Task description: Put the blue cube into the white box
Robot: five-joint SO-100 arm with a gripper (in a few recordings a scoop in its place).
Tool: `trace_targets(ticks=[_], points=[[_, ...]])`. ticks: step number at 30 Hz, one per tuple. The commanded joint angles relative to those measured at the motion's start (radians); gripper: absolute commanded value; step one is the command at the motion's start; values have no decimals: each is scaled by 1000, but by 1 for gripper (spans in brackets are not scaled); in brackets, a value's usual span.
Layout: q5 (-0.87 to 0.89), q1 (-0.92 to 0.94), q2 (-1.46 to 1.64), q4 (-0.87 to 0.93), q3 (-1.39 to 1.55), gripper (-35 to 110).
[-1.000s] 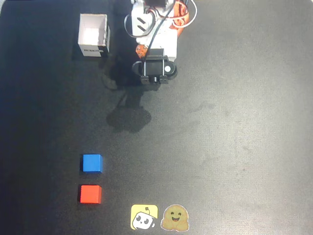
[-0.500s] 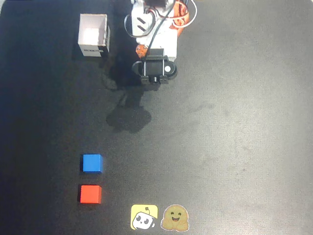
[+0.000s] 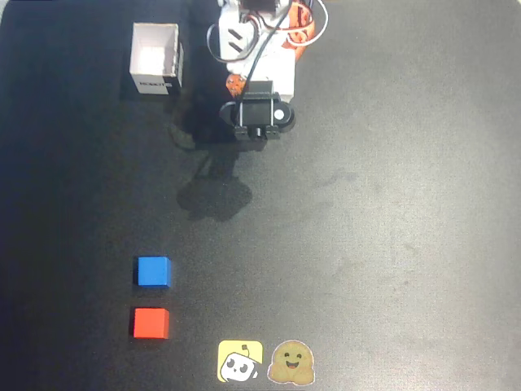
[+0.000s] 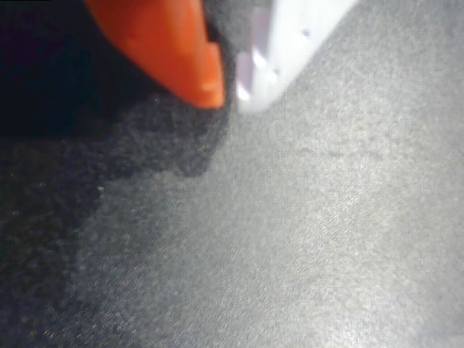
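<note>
Overhead view | blue cube (image 3: 153, 270) at 7 o'clock on counter (image 3: 391, 244), just above red cube (image 3: 151, 322) | white box (image 3: 155, 59) at 11 | looks light, rigid, smooth: grip opposite flat faces | pincer (image 4: 225, 90) tips together, empty

Black mat-covered table (image 3: 391, 244) beneath me, overhead view. Near its far edge, left of my base (image 3: 260, 57): the white box (image 3: 156, 59), open top up, dark label on its near wall. Toward the near-left corner: the blue cube (image 3: 153, 271), with the red cube (image 3: 151, 322) just beside it, apart. At the near edge, side by side: a yellow sticker (image 3: 240, 361) and a brown smiling sticker (image 3: 291, 362).
</note>
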Motion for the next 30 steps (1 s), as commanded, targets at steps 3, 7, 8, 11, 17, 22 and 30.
trace_targets(ticks=[3, 7, 8, 11, 17, 22, 30], points=[[0, -2, 5, -6, -5, 0], [0, -2, 5, -6, -5, 0], [0, -2, 5, -6, -5, 0], [2, -2, 5, -6, -5, 0], [2, 5, 5, -6, -5, 0], [2, 5, 5, -6, -5, 0], [-2, 8, 3, -31, -5, 0]])
